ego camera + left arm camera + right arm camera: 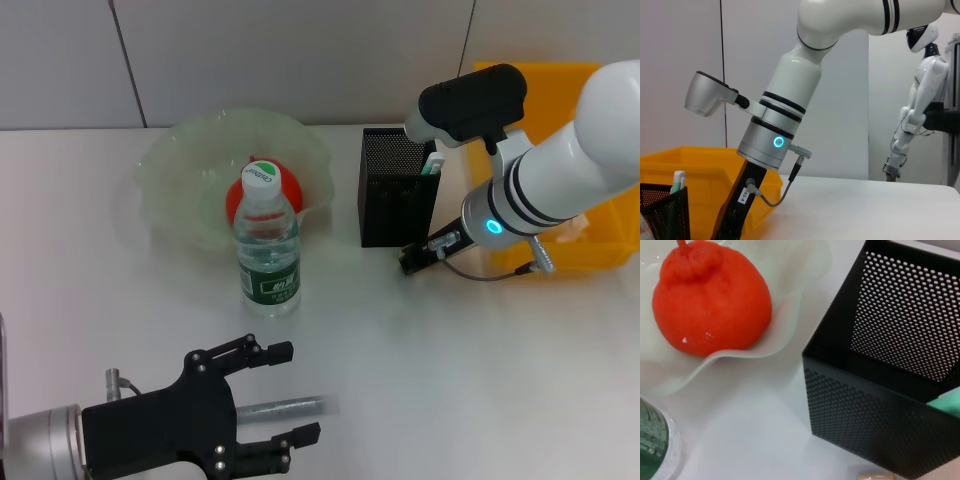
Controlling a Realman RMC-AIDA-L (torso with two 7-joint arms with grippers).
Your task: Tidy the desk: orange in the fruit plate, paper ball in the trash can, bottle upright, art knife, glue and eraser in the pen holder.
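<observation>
Reaching low beside the pen holder (397,188), the right gripper (420,256) may push this light box; I cannot tell its opening. The left gripper (285,395) is wide open and empty. Orange (270,196) lies in the plate (180,180), bottle (268,245) stands upright

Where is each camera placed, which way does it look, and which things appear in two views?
Head view: from above, looking down at the table; both arms show, left claw near, right arm by the pen holder.
Left wrist view: low, looking across at the right arm and yellow bin.
Right wrist view: close above, facing down at the orange, fruit plate and pen holder; no own claw shows.
Shared: the pen holder appears in all three.
</observation>
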